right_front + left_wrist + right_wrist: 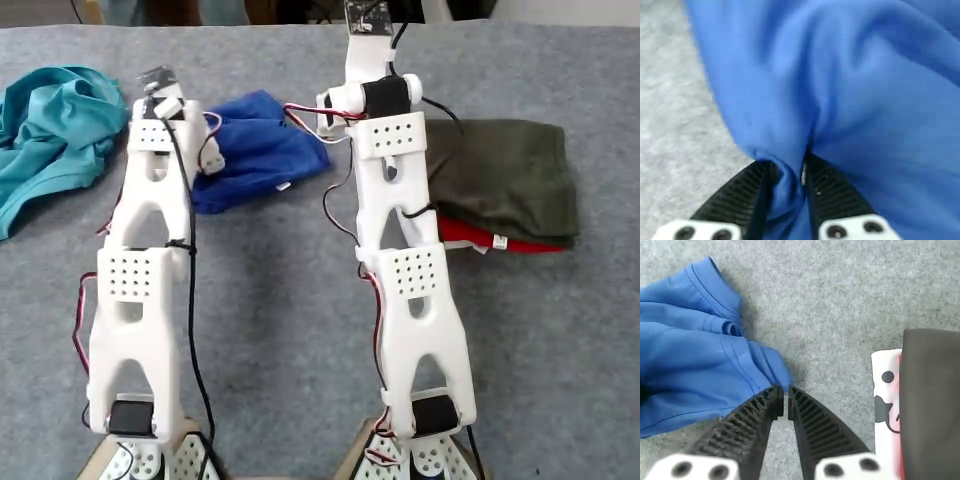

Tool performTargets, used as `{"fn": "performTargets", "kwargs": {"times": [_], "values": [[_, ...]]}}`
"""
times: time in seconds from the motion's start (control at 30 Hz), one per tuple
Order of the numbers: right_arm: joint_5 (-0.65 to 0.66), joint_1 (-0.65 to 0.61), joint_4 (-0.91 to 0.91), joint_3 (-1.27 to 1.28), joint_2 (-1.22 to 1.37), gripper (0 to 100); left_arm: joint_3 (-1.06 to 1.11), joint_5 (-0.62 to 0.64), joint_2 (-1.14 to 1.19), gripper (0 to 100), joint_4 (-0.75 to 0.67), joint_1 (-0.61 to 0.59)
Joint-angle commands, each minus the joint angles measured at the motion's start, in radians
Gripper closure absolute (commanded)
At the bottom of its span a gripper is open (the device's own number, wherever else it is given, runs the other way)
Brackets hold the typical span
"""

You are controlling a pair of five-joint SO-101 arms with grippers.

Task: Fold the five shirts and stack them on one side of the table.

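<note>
Nearby teal shirt; arm overlaps olive shirt, seemingly atop red shirt.

White arms with hole-dotted panels, black servos, red-black cables; the right tool is ribbed black.

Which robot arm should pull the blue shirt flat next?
Probably the left. The left gripper is shut on a fold of the blue shirt, so it can pull right away. The right gripper hovers beside the shirt's edge, and it holds no cloth.
</note>
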Motion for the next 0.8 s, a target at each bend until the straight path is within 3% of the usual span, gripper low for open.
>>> {"fn": "performTargets", "kwargs": {"times": [0.0,0.3,0.47,0.6,0.77], "values": [[0.008,0.035,0.008,-0.047,-0.07,97.0,-0.005,-0.074,-0.005,97,0.055,0.038],[0.008,0.081,0.014,-0.042,-0.125,97.0,-0.07,-0.252,-0.032,97,0.247,0.002],[0.005,0.083,0.014,-0.038,-0.14,97.0,-0.071,-0.331,-0.137,97,0.262,-0.051],[0.003,0.083,0.014,-0.039,-0.14,97.1,0.145,-0.405,-0.288,97,0.262,-0.087],[0.002,0.078,0.014,-0.041,-0.14,97.1,0.587,-0.52,-0.535,97,0.206,-0.136]]}}
